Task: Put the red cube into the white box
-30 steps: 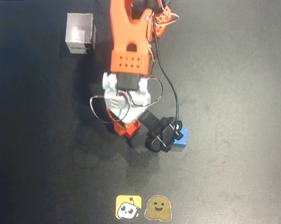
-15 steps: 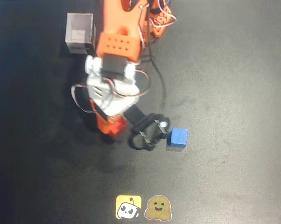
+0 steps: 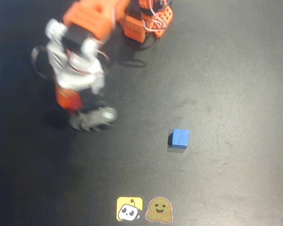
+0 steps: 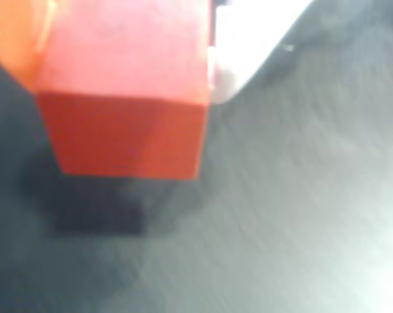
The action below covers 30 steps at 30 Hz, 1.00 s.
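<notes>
On my overhead feed the orange and white arm (image 3: pixel 80 52) sits at about ten o'clock on the black desk (image 3: pixel 226 70), badly smeared by motion blur. Its end effector (image 3: pixel 71 101) points down toward six o'clock, and I can make out a red-orange patch between the white wrist housing and the dark camera mount (image 3: pixel 92 118) just below it. I cannot separate the fingers in that view.

My wrist feed is clearer on this: the red cube (image 4: pixel 121 91) fills the upper left of the picture, pressed between an orange finger (image 4: pixel 14 32) at its nine o'clock side and a white finger (image 4: pixel 249 39) at its three o'clock side. So the end effector is clenched on the red cube and carrying it above the desk, whose dark surface shows streaked beneath it, with the cube's shadow (image 4: pixel 98 208) lying just under it at six o'clock.

Moving right on the overhead feed, the arm's orange base (image 3: pixel 146 21) with its loose wiring sits at twelve o'clock. The blue cube (image 3: pixel 180 139) rests alone on the desk, just right of centre toward four o'clock, well apart from the end effector. At six o'clock, along the bottom edge, two stickers lie side by side: a yellow one (image 3: pixel 129 209) and a brownish smiling one (image 3: pixel 159 210).
</notes>
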Each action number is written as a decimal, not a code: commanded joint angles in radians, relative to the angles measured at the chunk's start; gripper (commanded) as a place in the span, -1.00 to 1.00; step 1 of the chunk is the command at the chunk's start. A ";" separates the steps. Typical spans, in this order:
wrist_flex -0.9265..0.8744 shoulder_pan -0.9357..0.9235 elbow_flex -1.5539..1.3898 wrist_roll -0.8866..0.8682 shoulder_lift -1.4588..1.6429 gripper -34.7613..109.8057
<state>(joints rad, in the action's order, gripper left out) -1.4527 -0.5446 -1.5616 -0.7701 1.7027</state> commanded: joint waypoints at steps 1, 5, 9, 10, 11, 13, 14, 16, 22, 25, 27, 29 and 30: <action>-0.031 -0.078 0.008 -0.014 0.058 -0.52; -0.035 -0.161 -0.038 -0.025 0.124 -0.52; -0.057 -0.209 -0.083 -0.032 0.196 -0.52; -0.060 -0.216 -0.095 -0.025 0.216 -0.52; -0.071 -0.225 -0.110 -0.025 0.236 -0.52; -0.083 -0.242 -0.152 -0.026 0.288 -0.52; -0.094 -0.249 -0.172 -0.029 0.314 -0.52; -0.124 -0.256 -0.195 -0.054 0.364 -0.52; -0.212 -0.311 -0.218 -0.104 0.463 -0.52; -0.239 -0.357 -0.219 -0.103 0.474 -0.52; -0.255 -0.385 -0.221 -0.103 0.479 -0.52; -0.270 -0.411 -0.225 -0.103 0.483 -0.52; -0.275 -0.422 -0.229 -0.104 0.491 -0.52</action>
<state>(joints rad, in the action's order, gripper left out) -1.7104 -0.9327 -1.7917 -0.8667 2.1552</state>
